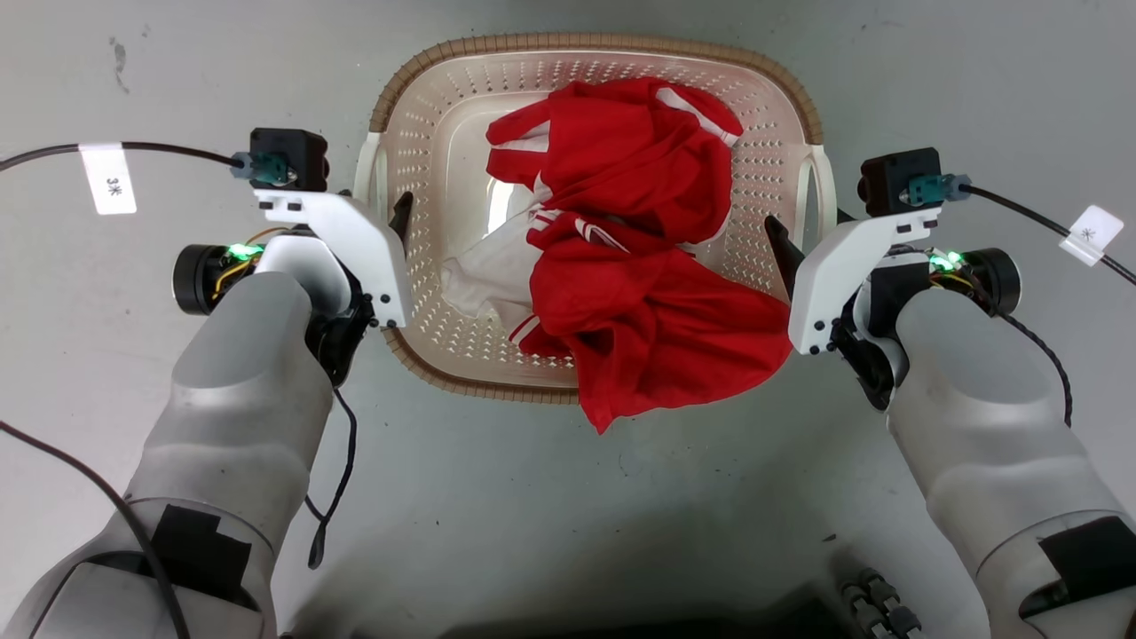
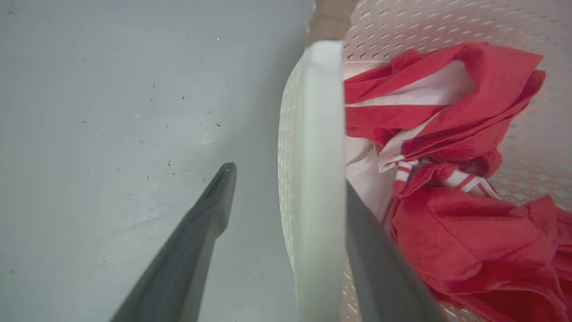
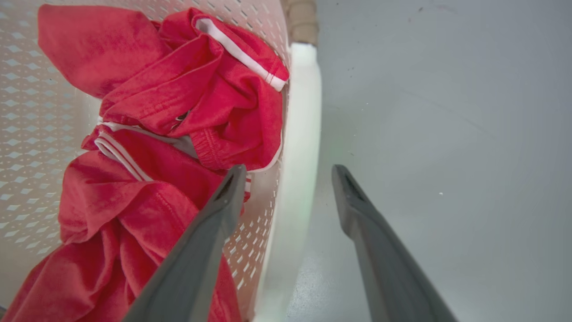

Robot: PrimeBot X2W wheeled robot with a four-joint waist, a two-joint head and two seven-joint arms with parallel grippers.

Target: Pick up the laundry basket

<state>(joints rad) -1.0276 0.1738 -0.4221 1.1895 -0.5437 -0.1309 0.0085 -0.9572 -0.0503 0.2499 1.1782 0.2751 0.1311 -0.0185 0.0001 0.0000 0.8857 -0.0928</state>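
Observation:
The laundry basket (image 1: 444, 124), cream and perforated with a brown woven-look rim, stands on the grey floor between my arms. Red and white clothes (image 1: 639, 266) fill it and spill over its near rim. My left gripper (image 1: 386, 215) is open, its fingers either side of the basket's white left handle (image 2: 315, 156): one finger (image 2: 214, 201) outside, the other inside the basket wall. My right gripper (image 1: 809, 226) is open too, straddling the white right handle (image 3: 301, 134), with one finger (image 3: 223, 201) inside against the clothes and one outside over the floor.
Black cables with white tags (image 1: 108, 180) (image 1: 1090, 233) trail from both wrists over the bare grey floor (image 1: 568, 497). A dark part of my own base (image 1: 874, 599) shows at the bottom edge of the head view.

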